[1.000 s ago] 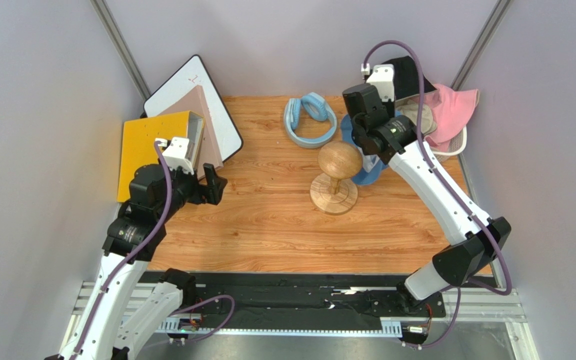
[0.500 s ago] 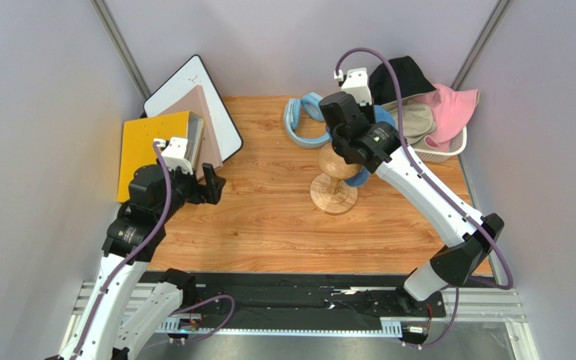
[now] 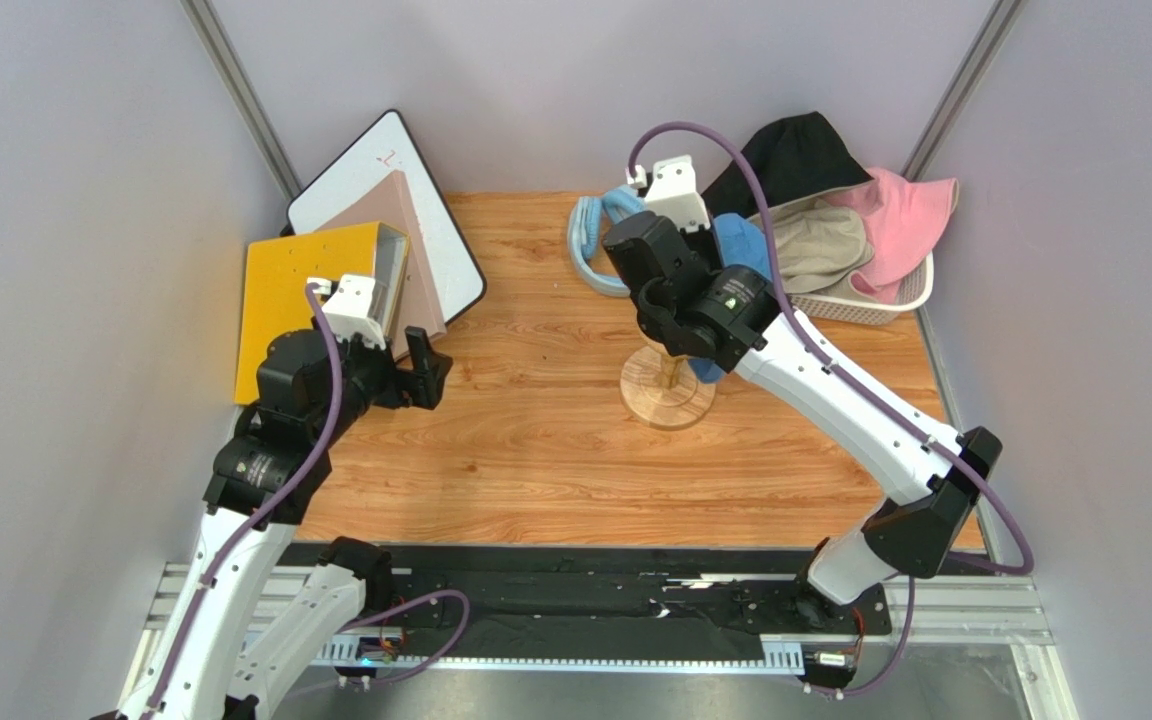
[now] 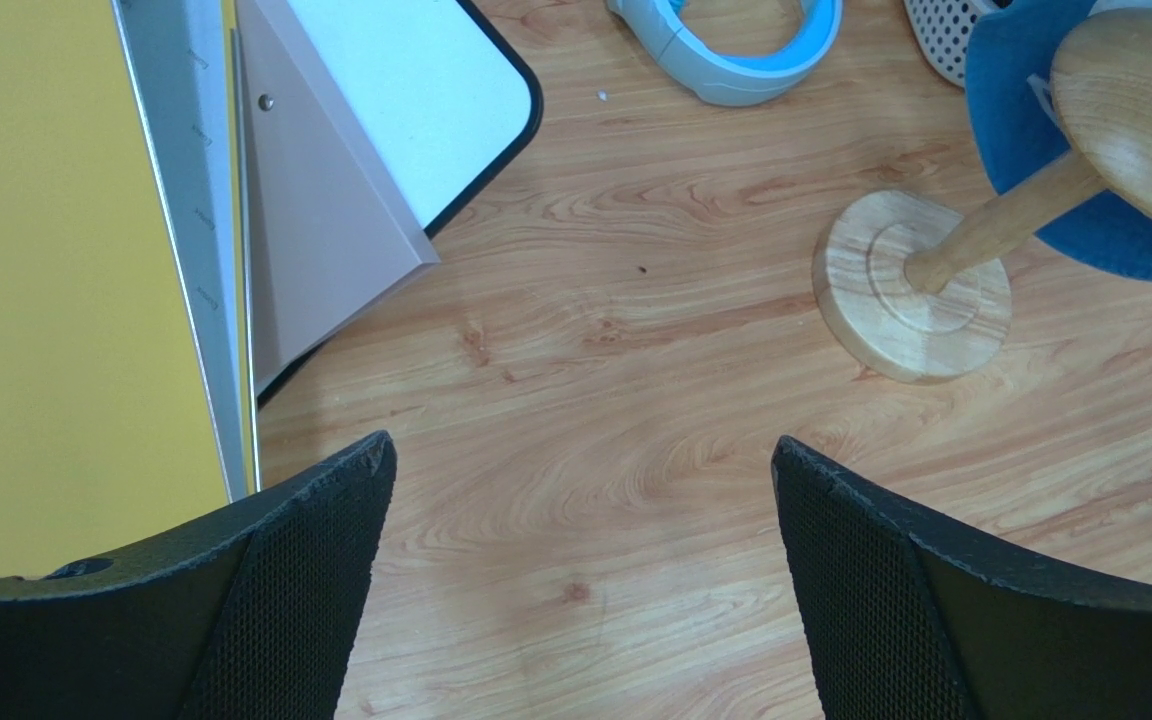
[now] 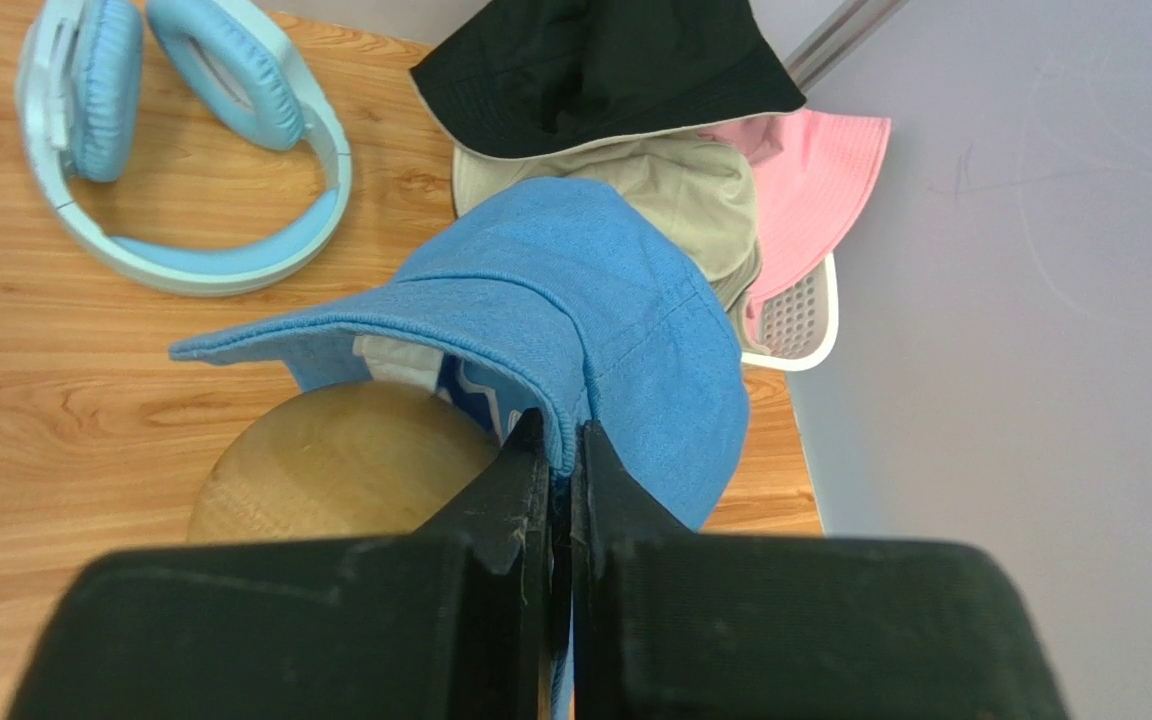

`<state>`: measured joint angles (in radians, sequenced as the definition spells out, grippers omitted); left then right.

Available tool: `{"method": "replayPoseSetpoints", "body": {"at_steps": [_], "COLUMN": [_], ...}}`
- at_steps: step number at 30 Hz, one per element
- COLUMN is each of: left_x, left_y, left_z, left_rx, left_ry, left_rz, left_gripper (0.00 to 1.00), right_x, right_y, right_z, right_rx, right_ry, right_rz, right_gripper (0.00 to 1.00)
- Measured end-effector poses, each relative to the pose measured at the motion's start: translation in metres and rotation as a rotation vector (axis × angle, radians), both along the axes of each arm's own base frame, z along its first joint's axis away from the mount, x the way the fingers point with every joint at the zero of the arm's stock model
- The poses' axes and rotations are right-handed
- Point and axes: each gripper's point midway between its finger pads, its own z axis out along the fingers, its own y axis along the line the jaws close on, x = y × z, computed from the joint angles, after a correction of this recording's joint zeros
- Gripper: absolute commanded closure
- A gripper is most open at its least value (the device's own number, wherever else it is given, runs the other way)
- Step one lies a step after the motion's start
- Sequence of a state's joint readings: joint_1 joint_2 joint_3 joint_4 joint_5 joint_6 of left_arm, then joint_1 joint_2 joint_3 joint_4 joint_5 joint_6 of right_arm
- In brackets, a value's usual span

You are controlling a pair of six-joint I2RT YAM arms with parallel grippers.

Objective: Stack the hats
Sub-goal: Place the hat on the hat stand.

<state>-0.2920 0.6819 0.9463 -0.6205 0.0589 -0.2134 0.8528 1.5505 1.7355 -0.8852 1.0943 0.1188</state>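
The wooden table (image 3: 537,435) carries a yellow board (image 3: 289,293) and a white board (image 3: 372,173) propped at its left rear. At the right rear, a white basket (image 3: 871,312) holds the black hat (image 5: 597,68), pink hat (image 5: 823,180) and beige hat (image 5: 687,188). The blue hat (image 5: 582,285) hangs just over the round head of the wooden stand (image 4: 913,285), its edge pinched in the closed right gripper (image 5: 552,450). A light blue padded ring (image 5: 207,68) lies behind the stand. The left gripper (image 4: 579,450) hovers spread wide, holding nothing

We find the stand (image 3: 668,390) in the middle with one hat (image 5: 597,285) over its head, the headphones (image 3: 584,243) behind it, a basket (image 3: 898,309) holding more hats (image 3: 826,240) back right, and boards (image 3: 372,168) back left.
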Motion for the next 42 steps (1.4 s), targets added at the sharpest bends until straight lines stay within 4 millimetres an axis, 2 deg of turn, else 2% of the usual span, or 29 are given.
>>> {"method": "replayPoseSetpoints", "body": {"at_steps": [6,14,21,27,33,37,42], "left_x": [0.000,0.000,0.000,0.001,0.001,0.001,0.001], "left_y": [0.000,-0.001,-0.001,-0.002,-0.002,-0.002,-0.002], "left_z": [0.000,0.000,-0.001,-0.002,-0.002,-0.002,-0.003], "left_rx": [0.000,-0.001,-0.001,0.000,-0.001,-0.001,0.000], "left_ry": [0.000,0.002,0.004,0.009,0.009,0.011,0.013], "left_rz": [0.000,-0.003,-0.007,-0.007,-0.008,-0.010,-0.009], "left_gripper": [0.01,0.01,0.01,0.01,0.01,0.01,0.01], "right_x": [-0.016,-0.038,-0.041,-0.038,-0.042,-0.043,-0.048], "right_y": [0.020,0.042,0.055,0.080,0.108,0.117,0.124], "right_z": [-0.010,-0.034,-0.055,-0.067,-0.108,-0.136,-0.158], "right_rx": [-0.017,-0.039,-0.020,0.023,0.033,0.021,0.027], "right_ry": [0.024,0.070,0.122,0.145,0.230,0.290,0.334], "right_rz": [0.059,0.125,0.177,0.238,0.315,0.325,0.323], "right_gripper": [1.00,1.00,1.00,1.00,1.00,1.00,1.00]}}
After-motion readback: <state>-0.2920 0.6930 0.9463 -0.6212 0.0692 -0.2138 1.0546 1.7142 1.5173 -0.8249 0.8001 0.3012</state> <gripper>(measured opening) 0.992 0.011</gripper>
